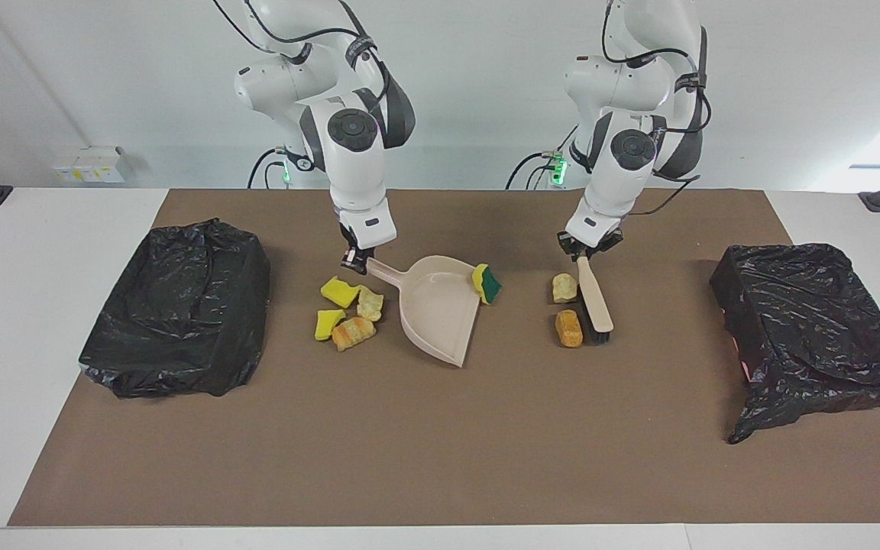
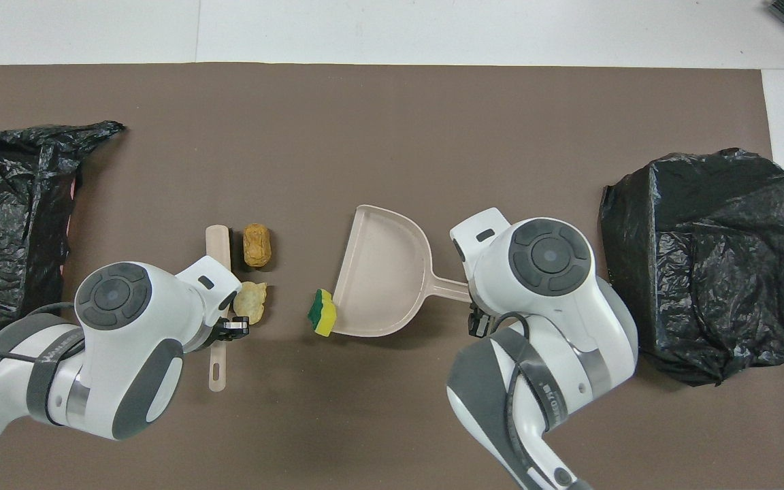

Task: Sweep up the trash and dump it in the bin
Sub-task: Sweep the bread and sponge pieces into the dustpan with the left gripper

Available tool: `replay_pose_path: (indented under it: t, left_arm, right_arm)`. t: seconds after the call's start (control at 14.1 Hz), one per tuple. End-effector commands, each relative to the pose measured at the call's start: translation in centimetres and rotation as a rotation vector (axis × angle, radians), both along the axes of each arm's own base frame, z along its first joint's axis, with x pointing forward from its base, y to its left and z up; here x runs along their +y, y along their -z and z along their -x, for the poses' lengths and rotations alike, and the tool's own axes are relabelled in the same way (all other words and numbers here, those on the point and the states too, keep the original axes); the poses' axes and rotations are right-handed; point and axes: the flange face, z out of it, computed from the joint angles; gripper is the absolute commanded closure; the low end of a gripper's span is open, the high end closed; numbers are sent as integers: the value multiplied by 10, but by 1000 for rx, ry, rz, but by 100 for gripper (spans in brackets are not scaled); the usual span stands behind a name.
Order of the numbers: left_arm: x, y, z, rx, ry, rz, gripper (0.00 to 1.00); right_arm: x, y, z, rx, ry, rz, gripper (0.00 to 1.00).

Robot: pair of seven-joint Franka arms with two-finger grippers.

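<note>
The right gripper (image 1: 354,262) is clamped on the thin handle of the dustpan (image 1: 440,313), a smooth beige plastic scoop resting on the mat with its open mouth facing the left arm's end of the table. The left gripper (image 1: 587,248) is clamped on the flat handle of the brush (image 1: 595,302), a pale bar with dark bristles that rest on the mat, well apart from the dustpan toward the left arm's end.

Progress: judged early. No piece lies inside the dustpan.

- One yellow-and-green sponge chunk (image 1: 486,283) touches the corner of the dustpan mouth.
- Two tan, crusty bread-like lumps (image 1: 567,308) lie just beside the brush, between it and the dustpan.
- Four pieces (image 1: 348,311), porous yellow sponge and orange-brown bread, cluster beside the dustpan's closed back wall, below its handle.

Two bins lined with crinkled, glossy black bags (image 1: 180,305) (image 1: 810,325) stand at the table ends. Sweeping and dumping remain.
</note>
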Motion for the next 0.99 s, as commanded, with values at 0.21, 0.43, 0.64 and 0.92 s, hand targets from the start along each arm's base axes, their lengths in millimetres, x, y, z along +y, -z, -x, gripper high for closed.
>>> replay_pose_path:
  t: [0.21,0.43,0.64,0.92]
  left_arm:
    - [-3,20,11,19,-5,0,100]
    - [-26,19,20,25,22,29,100]
    - [-65,14,33,32,-14,117,100]
    - [-131,-1,59,3,17,172,100]
  right_arm:
    - [28,15,-4,21,118,-63,100]
    - [39,9,-2,20,160,-70,100]
    - [44,7,-2,28,184,-63,100]
    - [45,7,-1,31,198,-60,100]
